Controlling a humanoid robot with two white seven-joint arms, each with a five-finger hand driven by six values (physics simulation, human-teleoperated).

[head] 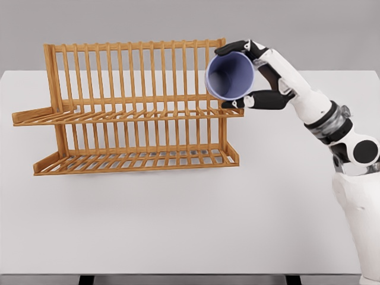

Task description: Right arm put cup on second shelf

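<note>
Cup: pale lavender-blue tumbler, plain and without a handle, smooth matte wall, thin rim; tipped on its side so the open mouth faces the camera and the darker interior shows

Cup position: in the air at the right end of the rack, level with the upper tier and in front of its end slats; whether it touches the wood cannot be told

Right hand: white forearm with dark fingers, clasped round the cup from its right side; upper fingers curl over the top of the wall, thumb presses beneath

Left arm: out of sight

Handling, as judged: probably light and rigid, like moulded plastic; the smooth wall looks liable to slip or turn in the hand if the clasp loosens; no sign of being fragile, though a thin rim would mark easily against the slats

Where to hold, as judged: round the mid-wall, fingers opposed by the thumb, as shown; this leaves the mouth and base clear for setting down

Dish rack: two-tier wooden frame of honey-coloured slats with a tall slatted back

Upper shelf: bare slatted tier, the likely target

Table: white, flat
</note>
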